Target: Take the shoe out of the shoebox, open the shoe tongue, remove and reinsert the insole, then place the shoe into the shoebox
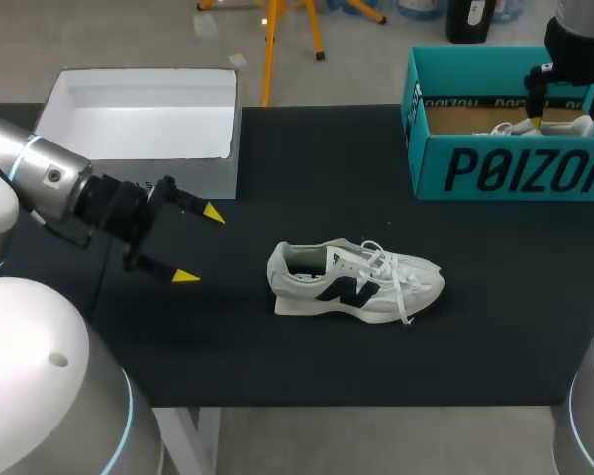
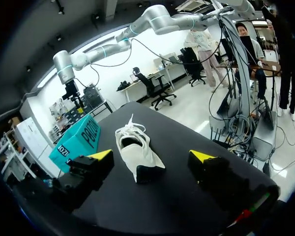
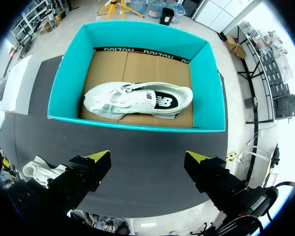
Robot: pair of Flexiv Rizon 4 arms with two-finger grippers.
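A white shoe [image 1: 354, 280] with a dark side logo stands on its sole in the middle of the black table, laces loose; the left wrist view shows this shoe [image 2: 136, 152] heel-first ahead of my fingers. My left gripper [image 1: 199, 243] hovers open to the shoe's left, well apart from it, nothing between its fingers. The teal shoebox [image 1: 505, 168] stands at the back right. A second white shoe [image 3: 137, 100] lies inside it on the cardboard floor. My right gripper [image 1: 566, 111] hangs open above the box, and in its wrist view the right gripper [image 3: 148, 156] holds nothing.
The white shoebox lid [image 1: 144, 119] lies upturned at the back left, close behind my left gripper. The table's front edge [image 1: 356, 404] runs below the shoe.
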